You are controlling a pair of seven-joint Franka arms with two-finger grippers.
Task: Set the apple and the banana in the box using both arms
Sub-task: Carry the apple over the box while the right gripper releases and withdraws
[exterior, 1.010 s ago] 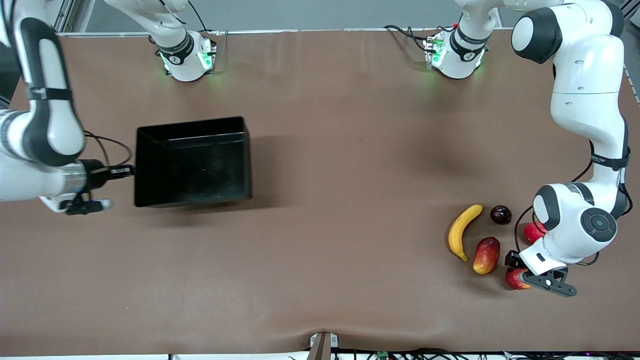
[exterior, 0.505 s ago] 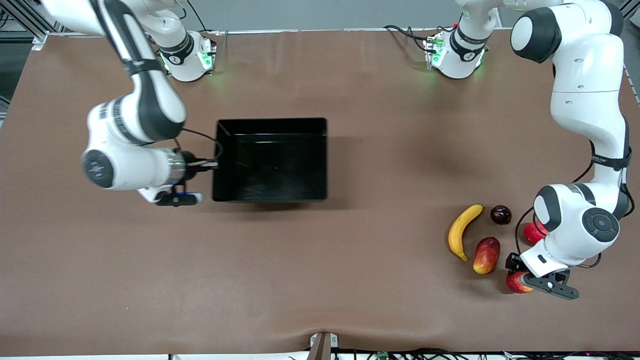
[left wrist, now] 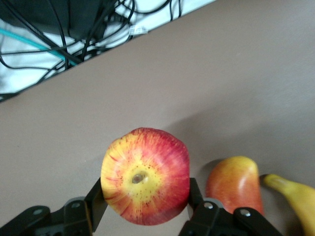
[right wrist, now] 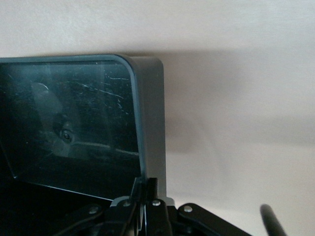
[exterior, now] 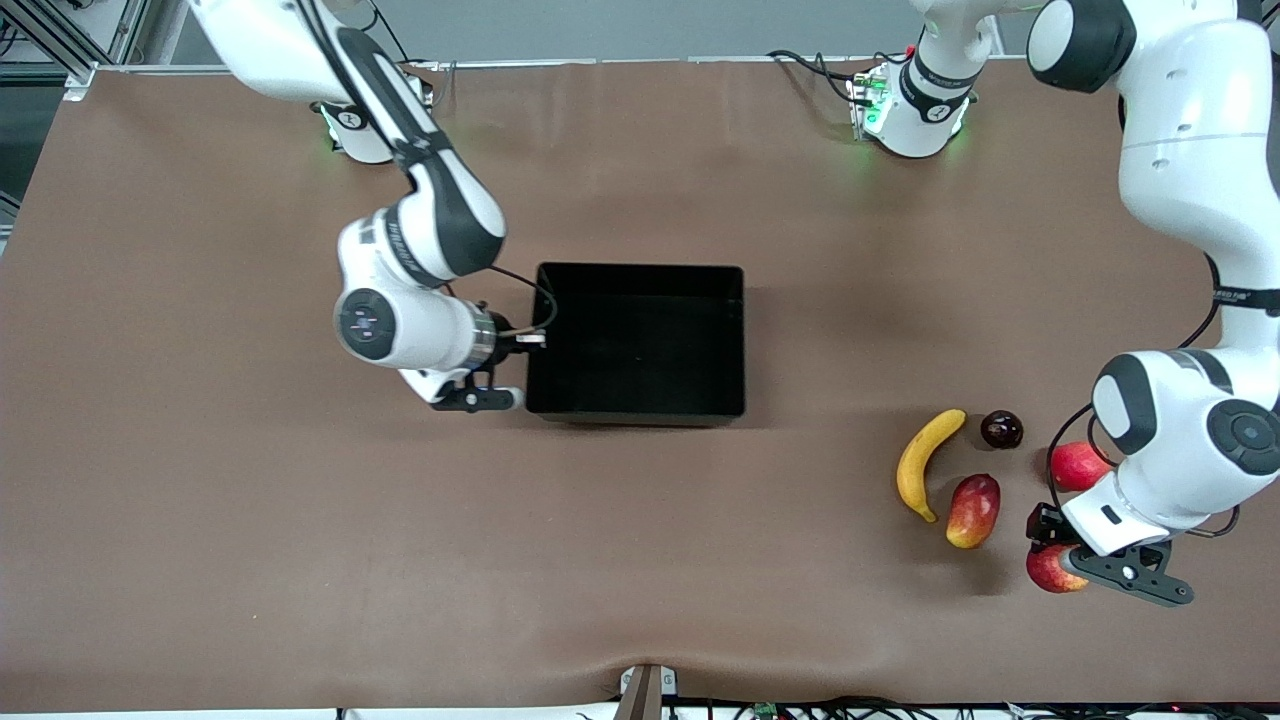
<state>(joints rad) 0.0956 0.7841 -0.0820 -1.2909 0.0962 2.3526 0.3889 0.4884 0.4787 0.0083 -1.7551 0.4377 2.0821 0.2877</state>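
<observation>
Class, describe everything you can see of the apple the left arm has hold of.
The apple is small and round, red with yellow streaks spreading from a pale yellow dimple around a brown stem end. Its skin looks smooth and whole. The left gripper clamps it between both fingers, dimple facing the wrist camera, over the brown table beside the mango-like fruit.

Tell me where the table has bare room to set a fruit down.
Bare table lies between the box and the banana, and nearer the front camera than the box. It is crowded around the banana, mango and dark plum.
</observation>
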